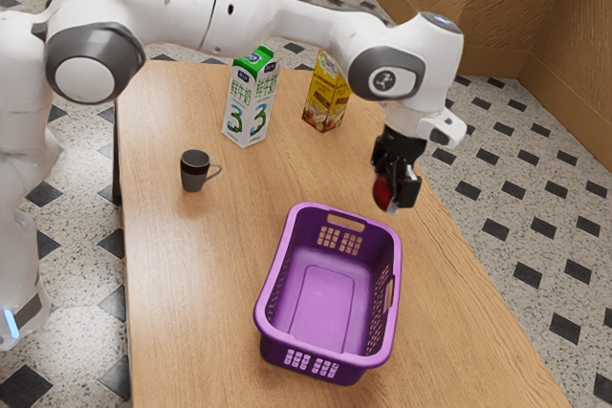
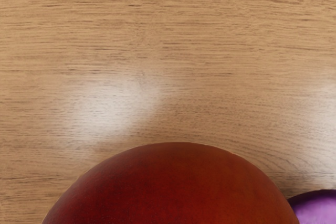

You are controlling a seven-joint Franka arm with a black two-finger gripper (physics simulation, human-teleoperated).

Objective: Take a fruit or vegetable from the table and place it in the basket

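A smooth, rounded, red-orange fruit [image 2: 173,190] is held aloft in the black two-finger gripper [image 1: 395,195], its fingers closed on it, parted by roughly its width. The purple plastic basket [image 1: 277,279] stands lower, to the gripper's side; best to carry the fruit high past the rim, centre, lower, then release gently.

Table [image 1: 459,332] (wooden) — basket [image 1: 323,305], mug [image 1: 194,173]; two cartons [image 1: 251,107]

A brown textured wall [image 1: 569,21] turns a corner at the exterior view's upper right. Dark diamonds dot the pale speckled floor [image 1: 516,200] around the wood-grained tabletop [image 1: 167,274], where soft white light [image 2: 115,103] gleams in the wrist view.
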